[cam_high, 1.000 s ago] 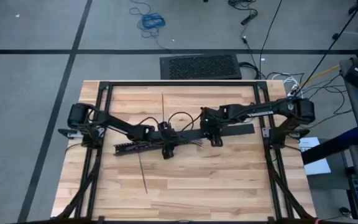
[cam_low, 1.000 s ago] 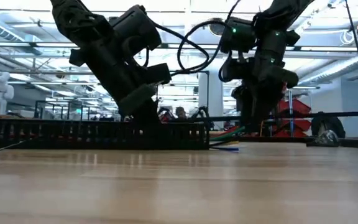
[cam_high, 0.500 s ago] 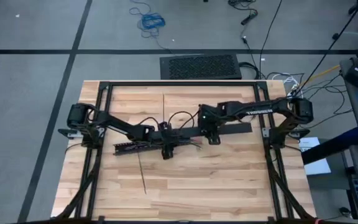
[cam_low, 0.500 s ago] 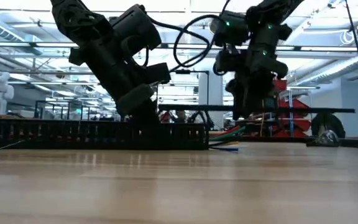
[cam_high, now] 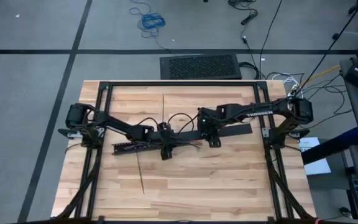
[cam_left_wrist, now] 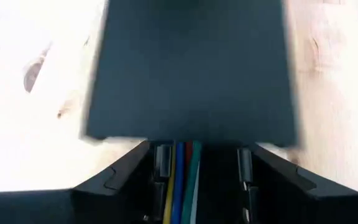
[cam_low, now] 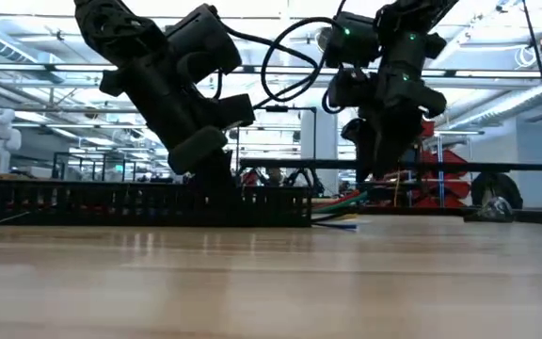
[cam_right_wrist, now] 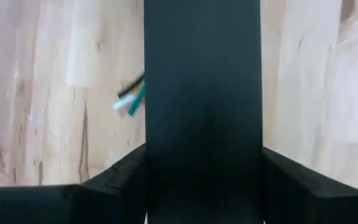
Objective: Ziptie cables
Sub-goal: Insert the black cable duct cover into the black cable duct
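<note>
Wooden worktop (cam_high: 229,186) carries a long black slotted bar (cam_high: 132,147) lying just to the 9 o'clock side of its centre in the high view. The cables (cam_high: 191,144) run along inside this bar, and their coloured ends stick out of its 3 o'clock end onto the wood. The left end effector (cam_high: 165,149) is down at that same end, closed on the slotted bar; its wrist view shows yellow, blue, red and green cables (cam_left_wrist: 179,180) running between its fingers (cam_left_wrist: 120,183). Just toward 3 o'clock, the right end effector (cam_high: 211,140) grips a flat black bar (cam_high: 238,130) by its long edges. The low view shows this flat bar (cam_low: 478,168) held level and clear of the worktop, above the cable ends (cam_low: 342,212). A thin dark strip (cam_high: 140,175) lies loose on the wood at 6 o'clock from the slotted bar.
</note>
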